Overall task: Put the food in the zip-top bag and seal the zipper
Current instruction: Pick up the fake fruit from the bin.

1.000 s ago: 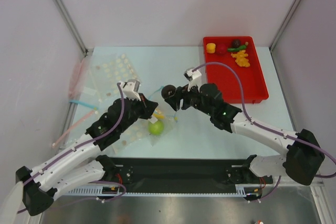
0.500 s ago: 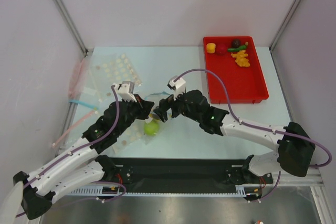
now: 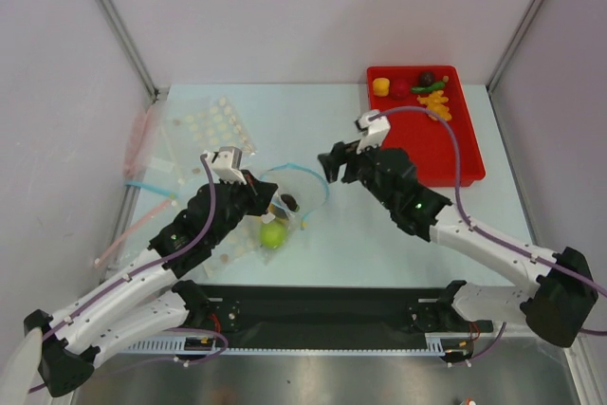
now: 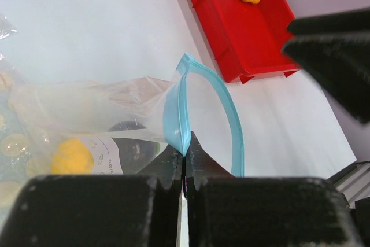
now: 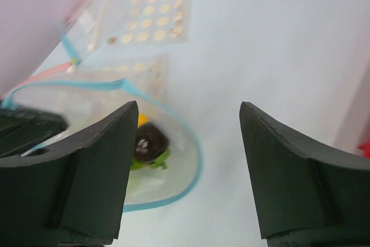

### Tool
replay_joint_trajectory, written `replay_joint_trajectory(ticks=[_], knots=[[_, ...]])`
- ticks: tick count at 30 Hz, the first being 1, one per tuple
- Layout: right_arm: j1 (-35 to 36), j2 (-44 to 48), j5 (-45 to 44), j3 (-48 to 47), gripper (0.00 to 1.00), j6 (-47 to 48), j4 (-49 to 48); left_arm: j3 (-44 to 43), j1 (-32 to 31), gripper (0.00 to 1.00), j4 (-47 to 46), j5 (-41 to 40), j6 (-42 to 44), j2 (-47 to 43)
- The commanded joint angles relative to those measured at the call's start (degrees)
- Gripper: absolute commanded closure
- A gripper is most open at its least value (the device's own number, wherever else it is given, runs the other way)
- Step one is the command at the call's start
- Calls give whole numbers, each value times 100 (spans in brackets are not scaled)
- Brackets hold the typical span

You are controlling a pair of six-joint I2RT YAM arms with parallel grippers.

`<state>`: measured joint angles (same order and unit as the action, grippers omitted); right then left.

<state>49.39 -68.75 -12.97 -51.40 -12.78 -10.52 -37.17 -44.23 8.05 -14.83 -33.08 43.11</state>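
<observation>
Pinching the zipper (image 4: 176,114) tight, the left pincer (image 4: 184,153) is propping the zip-top bag (image 3: 308,192) open for loading. The right pincer (image 3: 331,161) is hovering to its right, wide and empty.

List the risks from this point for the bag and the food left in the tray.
1. The left gripper pinches the zipper at one spot only. A slip would likely collapse the mouth of the floppy zip-top bag, and the dark ball near the opening might roll out.
2. The right gripper is open and empty, while five food pieces wait in the red tray. Each drop may miss the mouth.
</observation>
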Motion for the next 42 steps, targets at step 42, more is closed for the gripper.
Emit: replay_joint_trajectory(ticks=[42], knots=[[-4895,-7658,1516,-8041,0,-2229,2834,-141,28,100,-208,208,3,488]])
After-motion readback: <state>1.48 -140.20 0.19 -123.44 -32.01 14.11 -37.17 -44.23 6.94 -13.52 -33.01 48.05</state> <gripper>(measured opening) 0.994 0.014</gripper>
